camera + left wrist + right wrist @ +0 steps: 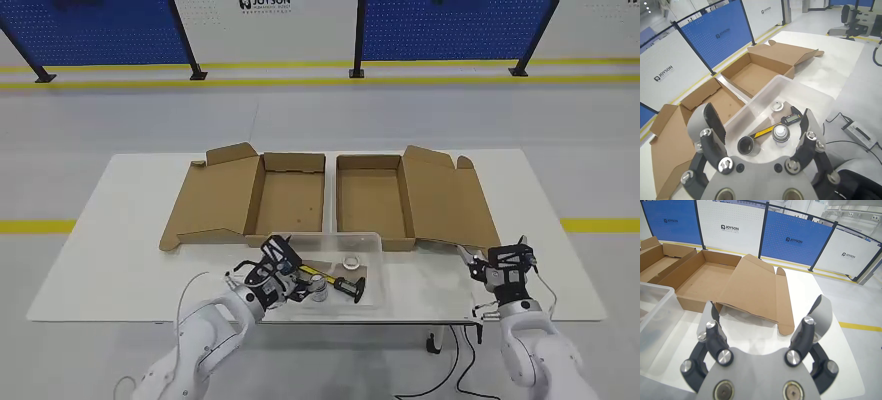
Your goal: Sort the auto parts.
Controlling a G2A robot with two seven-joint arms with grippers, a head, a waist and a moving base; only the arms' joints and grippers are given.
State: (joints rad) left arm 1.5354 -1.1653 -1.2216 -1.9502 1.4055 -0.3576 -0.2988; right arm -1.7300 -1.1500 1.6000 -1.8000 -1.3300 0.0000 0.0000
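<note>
A clear plastic bin (372, 240) (806, 89) (651, 306) stands at the table's front middle. Inside lie a digital caliper (789, 119) (345, 287) with a yellow scale, a silver cylindrical part (780, 135), a black-lined metal sleeve (746, 145) and a flat metal ring (777, 106) (352, 264). My left gripper (759, 123) (283, 262) hangs open over the bin's near end, above the sleeve and cylinder, holding nothing. My right gripper (764, 311) (500, 258) stays open over bare table at the front right, facing the right box's flap.
Two open cardboard boxes lie behind the bin: the left box (290, 195) (715, 98) and the right box (370, 195) (755, 75) (704, 279), both with nothing in them, lids folded outward. A power brick and cables (859, 134) lie on the floor beyond the table edge.
</note>
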